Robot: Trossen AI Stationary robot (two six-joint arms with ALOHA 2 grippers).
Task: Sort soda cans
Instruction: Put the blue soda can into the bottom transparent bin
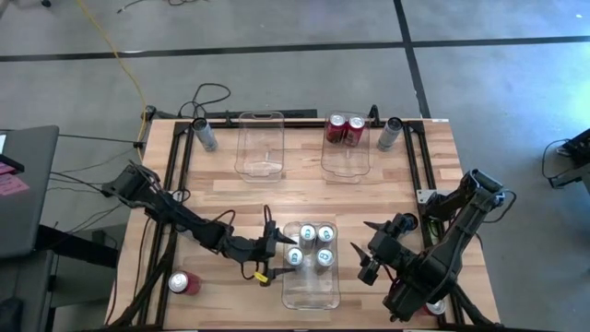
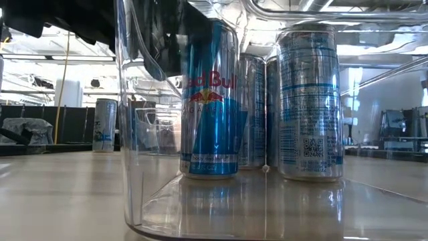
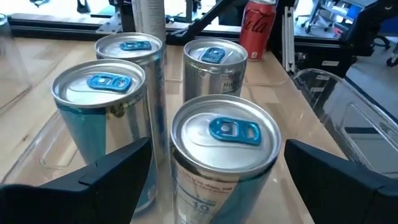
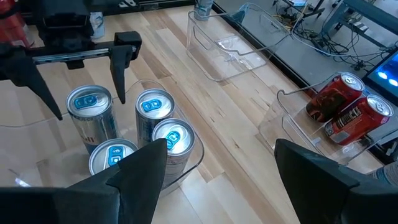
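- My left gripper (image 1: 280, 247) stood released around one Red Bull can (image 2: 208, 100) inside the near bin (image 1: 309, 293), beside three others.
- My right gripper (image 1: 365, 247) waited released nearby.
- A Coca-Cola can (image 3: 257, 28) stood beyond.

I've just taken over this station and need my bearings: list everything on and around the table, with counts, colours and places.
silver-blue cans: four, silver tops with blue tabs, upright in the near bin
near bin: one, clear, near edge, between the arms
red cans in far right bin: two, far end of that bin
far right bin: one, clear
far left bin: one, clear, no cans
grey cans: two, far left and far right on the table
loose red cans: two, upright near left and near right corners
left gripper: jaws open around the near-left silver-blue can
right gripper: jaws open, right of the near bin
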